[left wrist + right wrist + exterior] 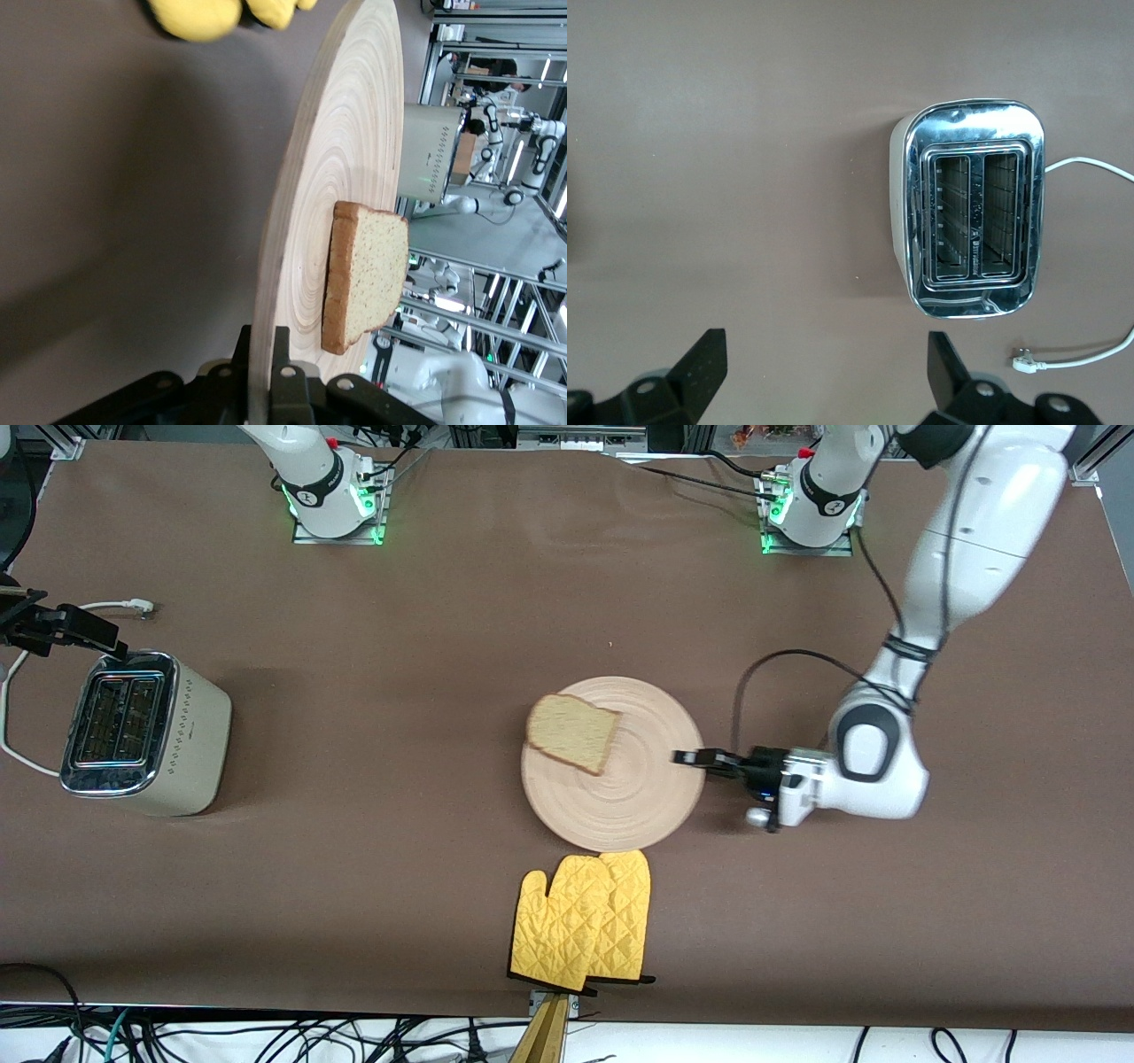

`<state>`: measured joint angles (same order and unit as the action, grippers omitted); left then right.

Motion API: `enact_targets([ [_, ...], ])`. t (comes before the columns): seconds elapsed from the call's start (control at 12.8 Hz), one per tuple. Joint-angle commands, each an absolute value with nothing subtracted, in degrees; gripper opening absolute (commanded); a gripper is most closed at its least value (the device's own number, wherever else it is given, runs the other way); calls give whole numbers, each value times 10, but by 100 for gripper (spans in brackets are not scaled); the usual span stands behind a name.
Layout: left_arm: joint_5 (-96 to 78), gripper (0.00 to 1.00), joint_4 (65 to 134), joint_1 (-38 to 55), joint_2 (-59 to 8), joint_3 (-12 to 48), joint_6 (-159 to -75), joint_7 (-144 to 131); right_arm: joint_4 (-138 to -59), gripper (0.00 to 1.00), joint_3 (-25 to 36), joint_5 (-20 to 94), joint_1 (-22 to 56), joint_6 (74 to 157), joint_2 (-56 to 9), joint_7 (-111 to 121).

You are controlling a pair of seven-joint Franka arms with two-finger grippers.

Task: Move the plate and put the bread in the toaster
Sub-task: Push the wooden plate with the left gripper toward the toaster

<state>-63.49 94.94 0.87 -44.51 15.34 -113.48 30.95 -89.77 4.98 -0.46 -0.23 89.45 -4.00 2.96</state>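
Plate (620,797): round, flat, pale beige wood with fine concentric ring grooves; it is held up over the middle of the brown table (425,602), well apart from the toaster and clearly wider than it; in the left wrist view (328,221) its thin rim shows edge-on with the grain rings running across the face
Bread (571,732): one squarish slice, light brown and speckled, with a darker crust; it lies flat on the plate, on the part toward the right arm's end of the table and farther from the front camera, one corner reaching just past the rim; the left wrist view (365,273) shows its speckled face and crust edge
Toaster (146,731): cream-white body with a small dot pattern on its side, shiny chrome top, two slots, both showing bare wire racks in the right wrist view (970,217); it stands at the right arm's end of the table
Cord (1090,266): white, trailing from the toaster, its plug lying on the table
Left gripper (695,758): raised over the table at the plate's rim on the side toward the left arm's end, fingers closed narrowly on the edge of the plate
Right gripper (824,359): up over the table beside the toaster, fingers spread wide with nothing between them
Oven mitt (585,921): yellow, quilted, lying just beside the plate, nearer the front camera
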Motion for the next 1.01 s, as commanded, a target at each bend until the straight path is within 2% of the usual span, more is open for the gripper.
enact_targets([
  [0.0, -741, 0, 980, 101, -433, 138, -1224, 308, -893, 100, 47, -5, -6, 893, -43, 29],
  [0.16, -813, 0, 976, 182, -448, 127, -1285, 312, -894, 100, 47, -5, -6, 889, -47, 29],
  [0.31, -836, 0, 973, 218, -464, 126, -1310, 313, -896, 100, 47, -6, -4, 886, -68, 32],
  [0.39, -844, 12, 973, 228, -465, 126, -1325, 313, -896, 100, 45, -4, -2, 864, -78, 26],
  [0.55, -846, 61, 975, 233, -465, 126, -1332, 313, -894, 100, 39, -1, 3, 821, -112, 34],
  [0.62, -846, 95, 978, 232, -464, 126, -1332, 313, -893, 100, 36, 0, 16, 821, -130, 29],
  [0.7, -846, 100, 983, 230, -462, 126, -1332, 313, -895, 100, 35, 1, 24, 823, -143, 33],
  [0.78, -846, 100, 993, 225, -454, 126, -1332, 309, -902, 96, 35, 10, 44, 829, -155, 18],
  [0.94, -846, 100, 1055, 196, -387, 119, -1332, 307, -942, 95, 34, 78, 64, 887, -155, -47],
])
